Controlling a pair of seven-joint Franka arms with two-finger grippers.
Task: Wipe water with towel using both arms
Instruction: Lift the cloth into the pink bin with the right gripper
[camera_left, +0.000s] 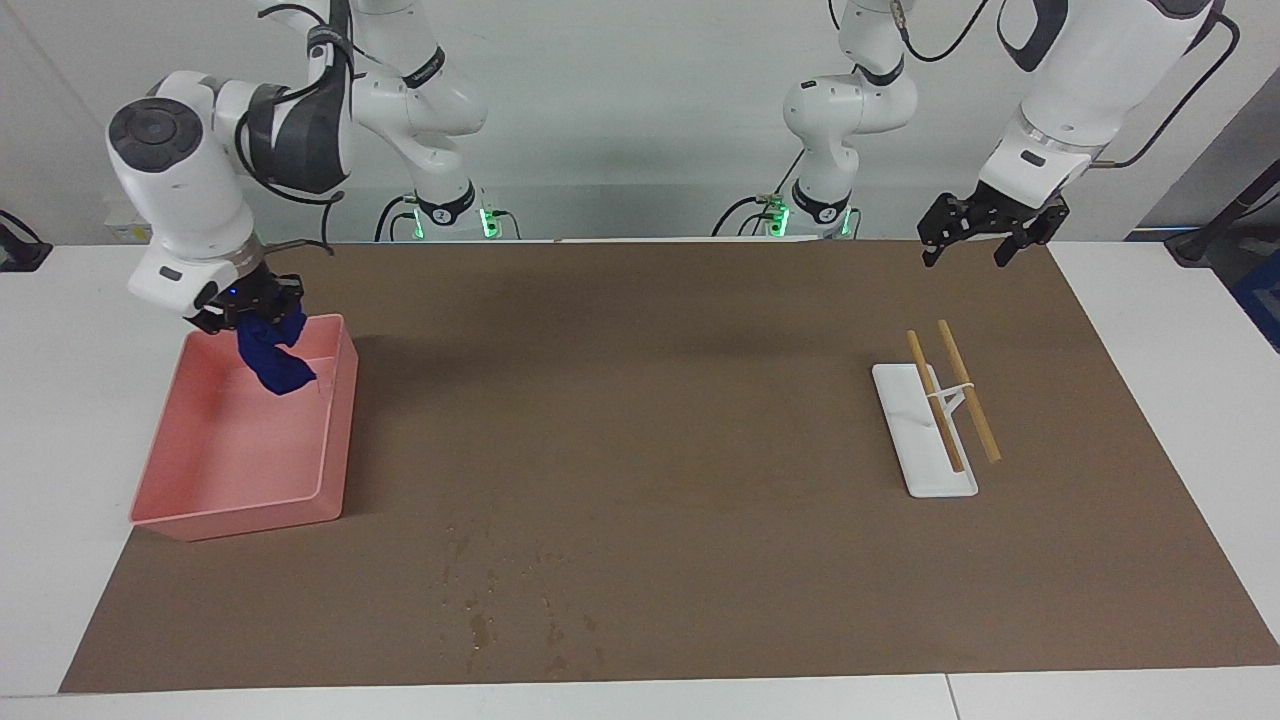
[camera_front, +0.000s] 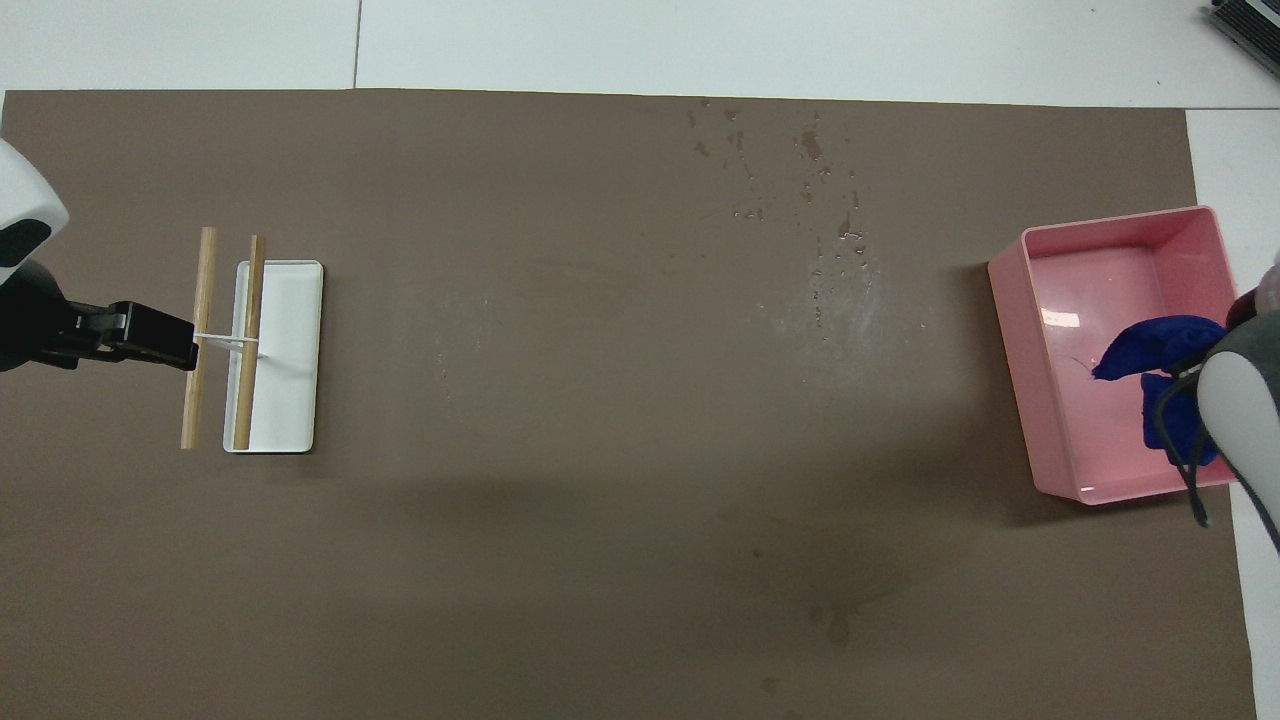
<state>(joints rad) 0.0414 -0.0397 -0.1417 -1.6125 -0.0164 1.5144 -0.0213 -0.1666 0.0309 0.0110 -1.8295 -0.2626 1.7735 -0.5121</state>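
My right gripper (camera_left: 252, 316) is shut on the royal-blue towel (camera_left: 274, 358), which hangs from it in the air over the pink tray (camera_left: 335, 440), at the tray's end nearer to the robots. In the overhead view the towel (camera_front: 1150, 350) shows over the tray (camera_front: 1015, 330), and the right arm covers the gripper itself. Water drops (camera_left: 490, 600) lie on the brown mat near the table edge farthest from the robots; they also show in the overhead view (camera_front: 815, 200). My left gripper (camera_left: 967, 255) is open and empty, held in the air at the left arm's end.
A white flat stand (camera_left: 925, 440) with two wooden sticks (camera_left: 965, 390) across it lies at the left arm's end, under my left gripper (camera_front: 185, 345) in the overhead view. The brown mat (camera_left: 680, 420) covers most of the table.
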